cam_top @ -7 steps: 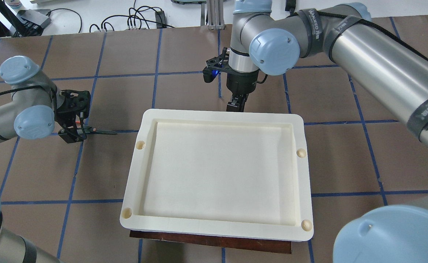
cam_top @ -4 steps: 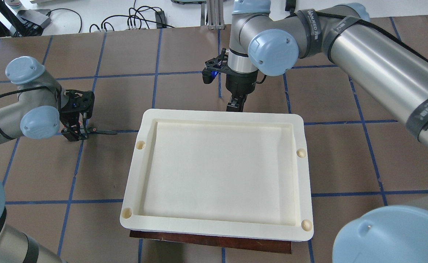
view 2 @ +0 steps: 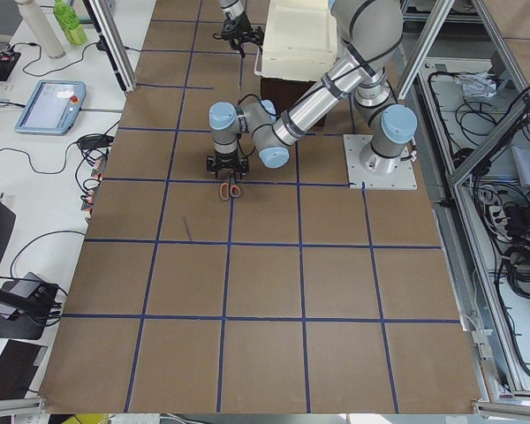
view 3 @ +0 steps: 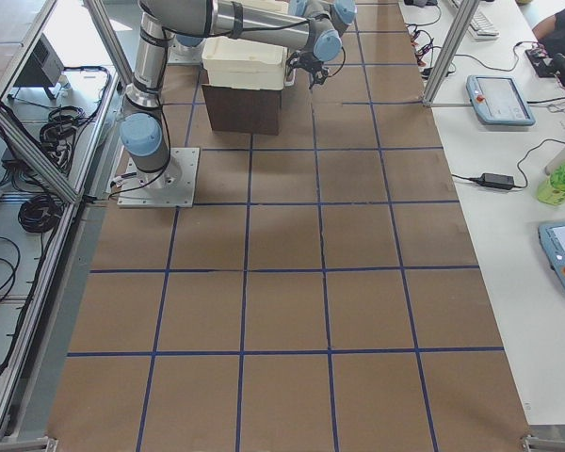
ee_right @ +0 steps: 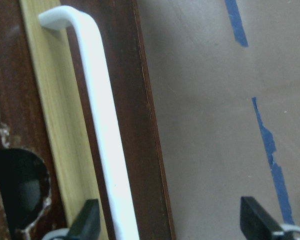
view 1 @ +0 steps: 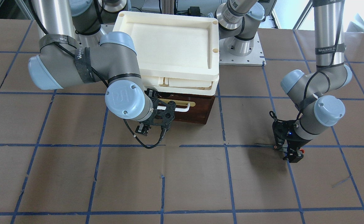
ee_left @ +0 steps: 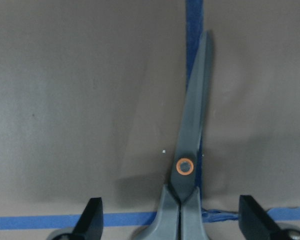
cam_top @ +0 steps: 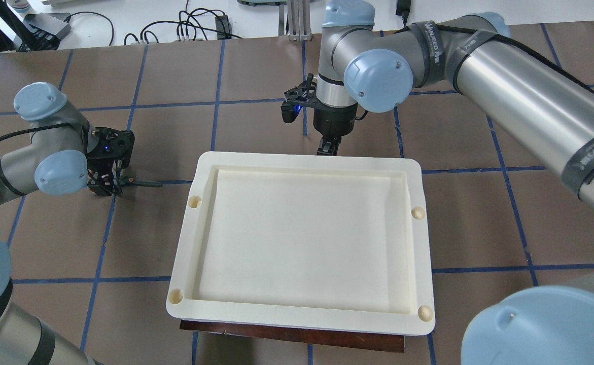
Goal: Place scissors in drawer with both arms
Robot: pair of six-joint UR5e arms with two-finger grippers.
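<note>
The scissors (ee_left: 190,150) lie flat on the table along a blue tape line, and their slim blades (cam_top: 147,183) point towards the trays. My left gripper (ee_left: 172,220) is open and points down. Its fingertips (ee_left: 92,215) stand either side of the scissors, just behind the orange pivot; it also shows in the overhead view (cam_top: 105,188). The dark brown drawer (view 1: 197,113) sits under the trays, with its inside hidden. My right gripper (ee_right: 172,222) is open and points down in front of the drawer. The white bar handle (ee_right: 102,125) is beside its left fingertip.
Two stacked cream trays (cam_top: 185,243) sit on top of the drawer box and hide most of it from above. The brown table (view 1: 185,180) has a grid of blue tape. Cables (cam_top: 190,28) lie beyond the far edge.
My left gripper has shifted a little to the right in the overhead view, over the scissors' handles. My right wrist has shifted slightly. The scissors have not moved.
</note>
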